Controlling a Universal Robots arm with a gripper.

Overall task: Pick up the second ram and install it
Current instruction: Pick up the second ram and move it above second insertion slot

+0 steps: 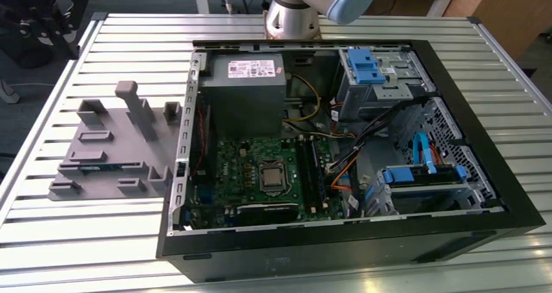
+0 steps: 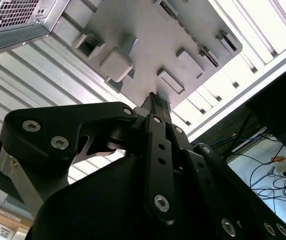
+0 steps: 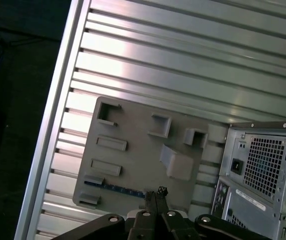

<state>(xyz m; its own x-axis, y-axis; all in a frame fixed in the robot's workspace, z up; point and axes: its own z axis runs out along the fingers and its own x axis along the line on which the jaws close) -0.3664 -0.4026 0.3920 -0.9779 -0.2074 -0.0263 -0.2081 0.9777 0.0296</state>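
The second ram (image 3: 116,188) is a slim dark strip lying on edge in a slot of the grey holder tray (image 3: 137,150), near one tray edge. In the exterior view it shows as a bluish strip (image 1: 97,167) in the tray (image 1: 112,144), left of the open computer case. My gripper (image 3: 155,192) hangs well above the tray. Its black fingers are pressed together with nothing between them, and their tips sit close to the ram in the first wrist view. The second wrist view looks along the gripper (image 2: 155,101) toward the tray (image 2: 148,45). The black ram slots (image 1: 311,170) lie on the green motherboard.
The open black computer case (image 1: 483,215) holds a power supply (image 1: 245,86), blue drive brackets (image 1: 366,66) and loose cables. Its perforated rear panel (image 3: 265,165) stands beside the tray. The arm's base (image 1: 289,18) is behind the case. Everything rests on a ribbed aluminium table (image 1: 103,241).
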